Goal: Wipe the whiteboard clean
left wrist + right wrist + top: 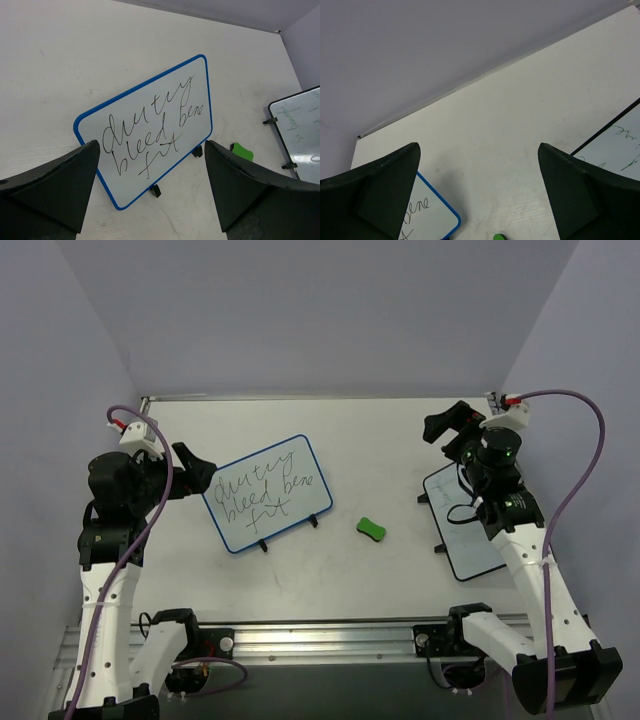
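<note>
The whiteboard (pixel 267 493) has a thin blue frame, two small black feet and black handwritten scribbles; it lies tilted on the table left of centre. It also shows in the left wrist view (pixel 150 127), and its corner shows in the right wrist view (pixel 432 215). A green eraser (pixel 371 528) lies to its right, also in the left wrist view (pixel 242 151). My left gripper (pixel 197 469) is open and empty, just left of the whiteboard. My right gripper (pixel 447 427) is open and empty, above the table at the right.
A second white board with a black frame (pixel 465 520) and green writing lies under my right arm, also in the left wrist view (pixel 300 132). The table's far edge meets the wall (pixel 320 397).
</note>
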